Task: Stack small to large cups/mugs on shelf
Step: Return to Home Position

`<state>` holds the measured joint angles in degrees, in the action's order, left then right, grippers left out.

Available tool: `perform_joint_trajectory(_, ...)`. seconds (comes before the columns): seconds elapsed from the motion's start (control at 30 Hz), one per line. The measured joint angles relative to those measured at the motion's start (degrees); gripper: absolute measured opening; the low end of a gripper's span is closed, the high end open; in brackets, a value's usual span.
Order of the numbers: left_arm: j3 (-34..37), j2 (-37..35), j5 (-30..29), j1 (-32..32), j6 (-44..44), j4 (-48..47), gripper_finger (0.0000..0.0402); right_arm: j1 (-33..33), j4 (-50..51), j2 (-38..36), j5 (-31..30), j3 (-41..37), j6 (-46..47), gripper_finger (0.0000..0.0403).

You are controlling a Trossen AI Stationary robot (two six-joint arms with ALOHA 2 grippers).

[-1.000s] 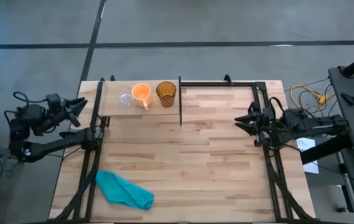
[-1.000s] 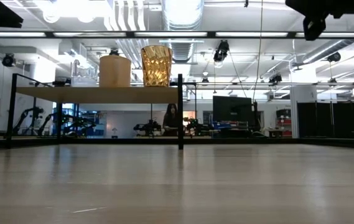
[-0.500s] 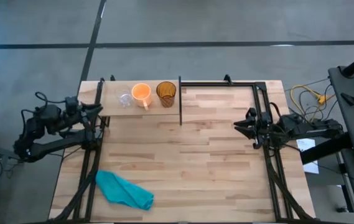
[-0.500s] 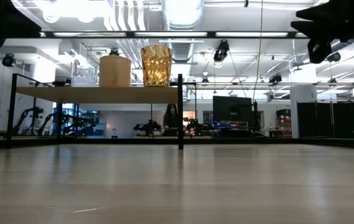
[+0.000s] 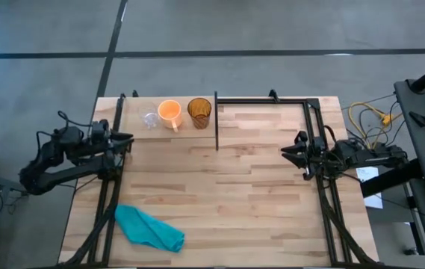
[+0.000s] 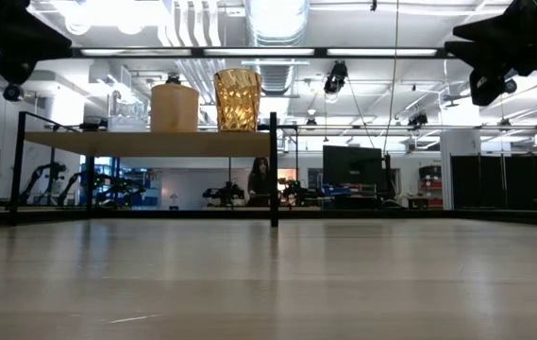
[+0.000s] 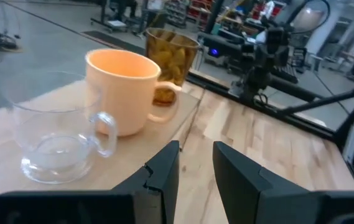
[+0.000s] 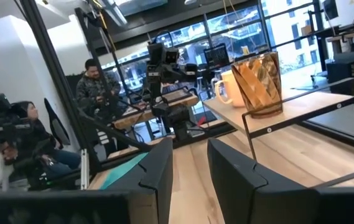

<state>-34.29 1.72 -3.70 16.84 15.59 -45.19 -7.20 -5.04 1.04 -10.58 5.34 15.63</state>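
Three empty, upright vessels stand in a row on the shelf (image 5: 134, 128) at the desk's (image 5: 227, 202) back-left: clear glass cup (image 5: 150, 119) leftmost, orange mug (image 5: 169, 112) in the middle, amber tumbler (image 5: 199, 112) rightmost; a teal cloth (image 5: 149, 228) lies front-left. Left gripper (image 5: 126, 137) sits at the desk's left edge just in front of the shelf's left end; right gripper (image 5: 285, 151) sits at the right edge, both with a narrow finger gap, holding nothing. Versus 1 s ago, the left gripper has swung in from off the desk, the right has lowered slightly, cups unmoved.
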Motion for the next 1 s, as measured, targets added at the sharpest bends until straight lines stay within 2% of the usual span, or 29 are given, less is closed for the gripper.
perform_joint_trajectory(0.3,3.7,0.2,6.6,0.0,-2.4,6.9,0.0084,0.0,0.2,0.2,0.0,-0.3,-0.6,0.0096)
perform_joint_trajectory(0.6,8.7,0.0,7.0,0.0,-3.4,12.0,0.0084,0.0,-0.3,0.2,-0.1,-3.9,5.6,0.0096)
perform_joint_trajectory(0.83,16.0,0.0,10.7,0.0,-4.3,24.8,0.0084,0.0,-2.5,0.1,0.0,-3.9,3.2,0.0096)
perform_joint_trajectory(1.0,22.0,0.0,10.8,0.0,-5.3,31.5,0.0084,0.0,-3.4,0.1,0.0,-3.9,2.5,0.0096)
